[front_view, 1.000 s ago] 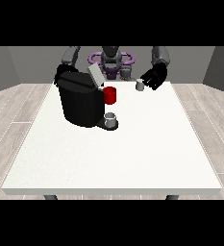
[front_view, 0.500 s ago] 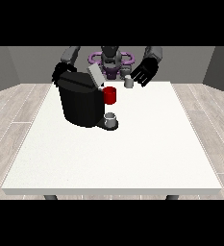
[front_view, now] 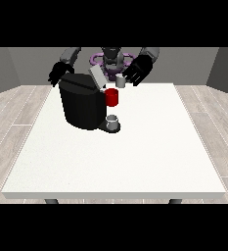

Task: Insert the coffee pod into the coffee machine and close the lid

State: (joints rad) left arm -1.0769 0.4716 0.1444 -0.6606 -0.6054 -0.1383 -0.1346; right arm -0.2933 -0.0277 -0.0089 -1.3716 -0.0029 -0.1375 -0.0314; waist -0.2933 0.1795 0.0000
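Front view: white surface (front_view: 135, 162) carrying black coffee machine (front_view: 82, 102), lid (front_view: 96, 77) tilting open. Robot hand at view's right (front_view: 137, 71) hovering above, fingers curling around small grey coffee pod (front_view: 120, 83). Robot hand at view's left (front_view: 59, 72) hanging behind machine, fingers unclear.
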